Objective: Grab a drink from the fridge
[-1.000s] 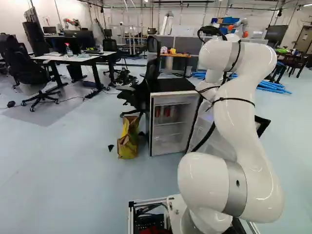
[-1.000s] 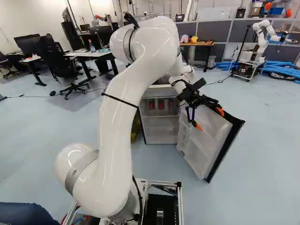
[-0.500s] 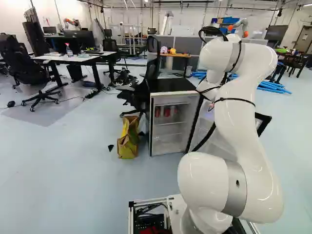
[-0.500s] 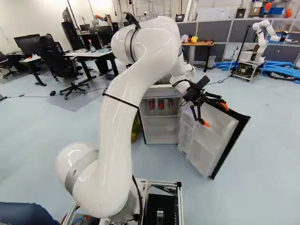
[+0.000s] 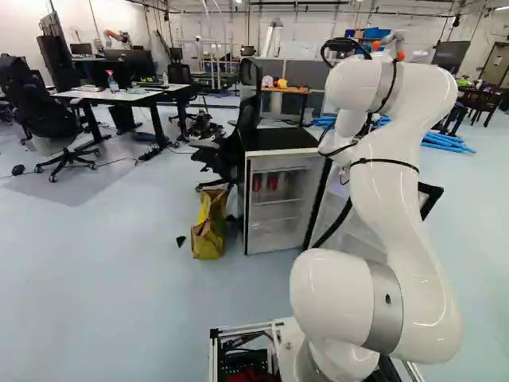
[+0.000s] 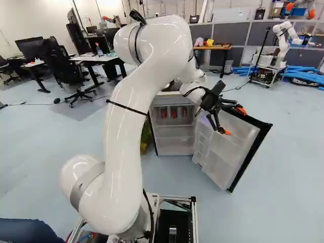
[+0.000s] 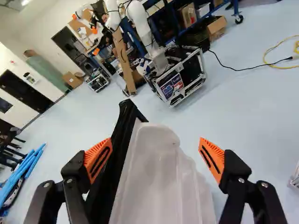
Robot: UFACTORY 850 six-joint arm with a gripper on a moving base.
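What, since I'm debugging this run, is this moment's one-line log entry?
fridge door: open | gripper: open, at the door, nothing held | red cans: inside fridge, upper section, not grabbed

Around the white-topped desk [image 5: 107, 95] in the left base view spreads a pale, glossy floor [image 5: 119, 247], with a black office chair [image 5: 36, 115] to its left, a white wall [image 5: 24, 32] and perhaps a metal rack [image 5: 219, 65] behind, and grey partitions [image 5: 308, 76] and blue tubes [image 5: 445, 143] to its right.
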